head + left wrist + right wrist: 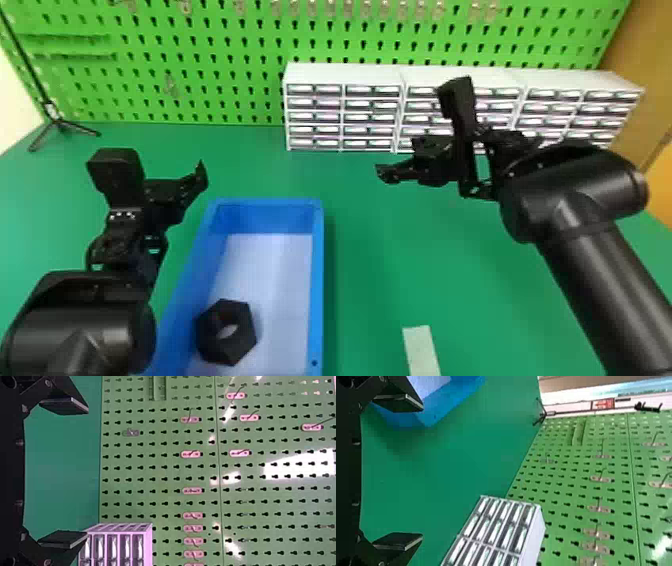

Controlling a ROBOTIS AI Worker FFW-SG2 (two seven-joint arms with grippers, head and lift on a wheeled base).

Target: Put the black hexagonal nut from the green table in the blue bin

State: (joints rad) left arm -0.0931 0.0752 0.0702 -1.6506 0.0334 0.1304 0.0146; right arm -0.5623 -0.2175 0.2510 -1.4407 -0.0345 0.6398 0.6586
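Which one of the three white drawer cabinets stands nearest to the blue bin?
The leftmost cabinet; the middle cabinet and rightmost cabinet stand farther from the bin.

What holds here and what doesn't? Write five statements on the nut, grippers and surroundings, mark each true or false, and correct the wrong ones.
1. The black hexagonal nut lies inside the blue bin. True.
2. The right gripper is clamped on the nut. False: its fingers stand apart with nothing between them.
3. White drawer cabinets stand in front of the green pegboard. True.
4. The left gripper is fully shut. False: it is open and empty.
5. The small black tripod stands at the table's right end. False: it stands at the far left.
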